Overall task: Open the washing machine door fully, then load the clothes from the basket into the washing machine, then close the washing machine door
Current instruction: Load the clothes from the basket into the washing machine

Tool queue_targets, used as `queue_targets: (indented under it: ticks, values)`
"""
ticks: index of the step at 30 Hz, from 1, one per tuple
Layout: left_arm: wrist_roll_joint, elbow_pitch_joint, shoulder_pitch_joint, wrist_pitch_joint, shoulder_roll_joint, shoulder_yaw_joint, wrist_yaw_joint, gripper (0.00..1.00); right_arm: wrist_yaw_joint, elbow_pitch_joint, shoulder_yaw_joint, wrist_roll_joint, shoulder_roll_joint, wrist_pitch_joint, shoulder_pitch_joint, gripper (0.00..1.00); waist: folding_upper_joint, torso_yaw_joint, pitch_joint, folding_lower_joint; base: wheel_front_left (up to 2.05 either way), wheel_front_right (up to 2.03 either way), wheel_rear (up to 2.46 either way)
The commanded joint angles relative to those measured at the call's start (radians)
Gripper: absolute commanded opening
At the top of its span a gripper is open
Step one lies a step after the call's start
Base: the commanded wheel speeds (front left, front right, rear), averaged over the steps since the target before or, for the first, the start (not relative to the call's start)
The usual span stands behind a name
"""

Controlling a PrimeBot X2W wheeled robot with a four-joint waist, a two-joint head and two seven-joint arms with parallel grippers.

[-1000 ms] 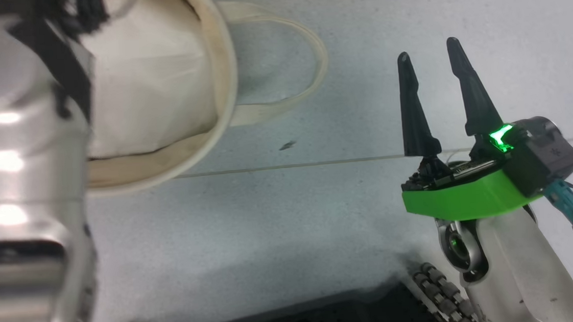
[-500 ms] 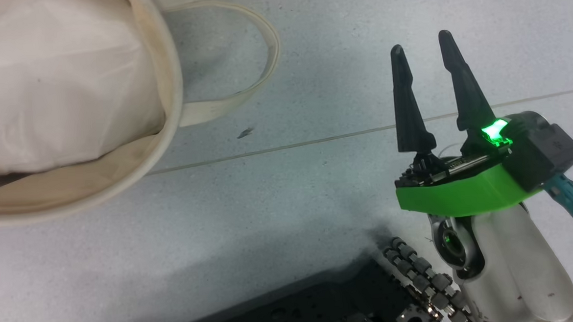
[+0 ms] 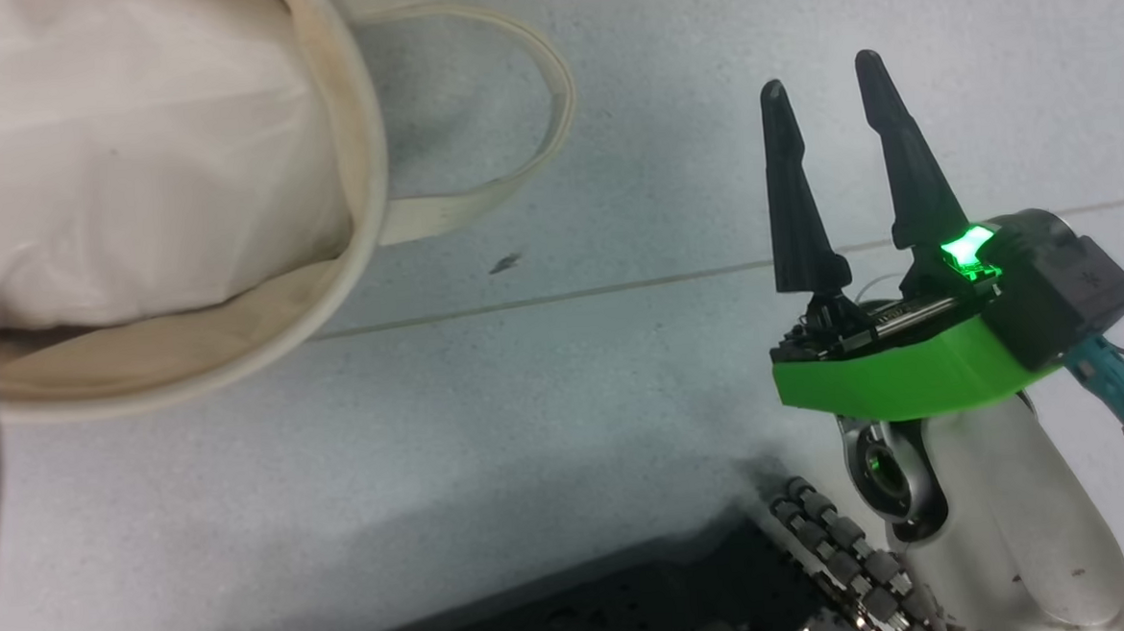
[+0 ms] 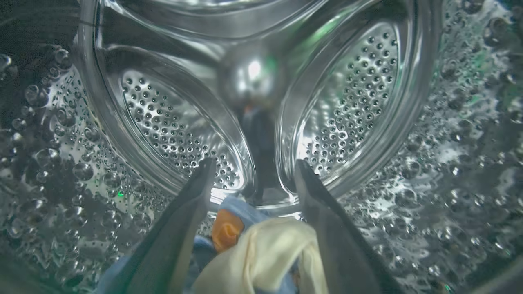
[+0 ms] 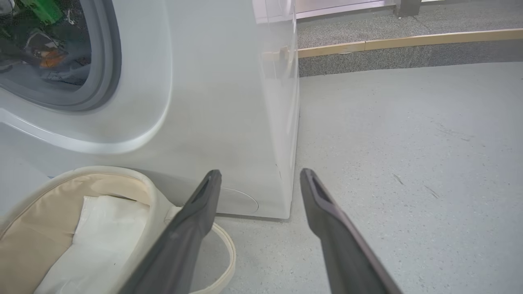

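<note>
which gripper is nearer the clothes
Left. The left gripper is inside the drum, the clothes between its open fingers; the right gripper hangs outside, over the floor.

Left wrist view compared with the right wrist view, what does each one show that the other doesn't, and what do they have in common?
Left wrist view: the steel drum from within, the left gripper open, the clothes lying low between its fingers. Right wrist view: the washing machine, its white front and grey gasket, the basket holding a white bundle, the floor, the open right gripper. Shared: the washing machine, seen from inside and from outside; an orange patch past the gasket may be the same clothes.
</note>
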Motion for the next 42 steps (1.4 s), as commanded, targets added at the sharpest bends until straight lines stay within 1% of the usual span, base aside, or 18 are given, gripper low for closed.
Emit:
queue_targets:
  ticks: [1,5,11,12,17,24,31,42]
  values:
    - [-0.012,-0.065,0.057,-0.003,0.018,0.000,-0.013,1.00,0.000,-0.022,0.014,-0.011,0.011,-0.005,0.029,1.00,0.0000,0.023,-0.031,0.0000,0.00,0.00,0.00]
    - [-0.020,-0.135,0.191,-0.003,-0.001,-0.007,-0.029,1.00,0.000,-0.013,0.007,-0.030,0.011,-0.005,0.031,1.00,0.0000,0.059,-0.089,0.0000,0.00,0.00,0.00]
    - [-0.014,-0.251,0.436,-0.003,-0.048,-0.042,-0.041,1.00,0.000,0.009,-0.003,-0.047,0.002,-0.005,0.050,1.00,0.0000,0.122,-0.207,0.0000,0.00,0.00,0.00]
    - [-0.014,-0.251,0.436,-0.003,-0.048,-0.042,-0.041,1.00,0.000,0.009,-0.003,-0.047,0.002,-0.005,0.050,1.00,0.0000,0.122,-0.207,0.0000,0.00,0.00,0.00]
    - [-0.037,-0.302,0.629,-0.003,-0.090,-0.057,-0.049,1.00,0.000,0.037,0.011,-0.046,-0.016,-0.005,0.078,1.00,0.0000,0.176,-0.321,0.0000,0.00,0.00,0.00]
    - [-0.045,-0.379,0.885,-0.003,-0.113,-0.086,-0.062,1.00,0.000,0.071,0.033,-0.037,-0.015,-0.005,0.117,1.00,0.0000,0.216,-0.473,0.0000,0.00,0.00,0.00]
    - [-0.046,-0.487,1.118,-0.003,-0.122,-0.107,-0.038,1.00,0.000,0.088,0.027,-0.032,-0.007,-0.005,0.161,1.00,0.0000,0.246,-0.589,0.0000,0.00,0.00,0.00]
    - [-0.050,-0.662,1.421,-0.003,-0.126,-0.109,0.025,1.00,0.000,0.104,0.021,-0.021,0.005,-0.005,0.230,1.00,0.0000,0.258,-0.706,0.0000,0.00,0.00,0.00]
